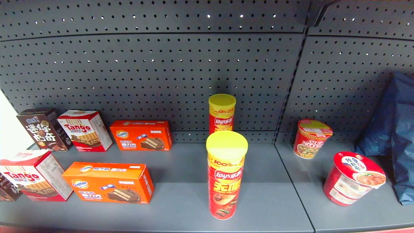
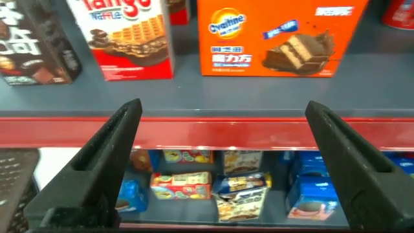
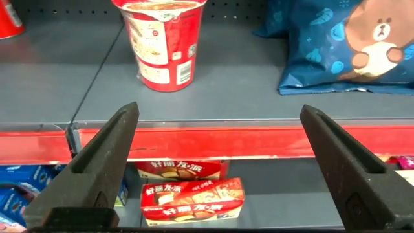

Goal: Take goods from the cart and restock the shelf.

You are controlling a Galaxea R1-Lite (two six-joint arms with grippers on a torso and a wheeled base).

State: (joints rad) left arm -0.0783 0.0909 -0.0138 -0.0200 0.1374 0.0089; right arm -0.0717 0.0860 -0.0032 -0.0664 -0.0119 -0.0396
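Left gripper [image 2: 223,107] and right gripper [image 3: 218,109]: fingers spread wide with nothing between them, both held just in front of the red front lip [image 2: 213,133] of the shelf [image 1: 181,194]

Goods on the shelf:
- Centre: near chip can [image 1: 226,174] upright at the front, far chip can [image 1: 222,113] behind it at the pegboard [image 1: 161,74]
- Left: orange boxes [image 1: 108,183], wafer boxes [image 1: 84,130] and a dark box [image 1: 43,129], in a near and a far row
- Right: cup noodles [image 1: 311,138] far, noodle bowl [image 1: 352,178] near, blue bag [image 1: 397,136] at the end

Step, judged: no item is in hand, so a fetch from the cart is due. The next move calls for drawing both arms off the lip, turning to the cart and closing on one item

Room:
- Bare strip between the orange boxes and the cans
- Wider gap from the cans to the cup noodles, across the panel seam [image 1: 292,181]

Watch:
- Clear the lip on entry
- The tall cans look tippy if brushed
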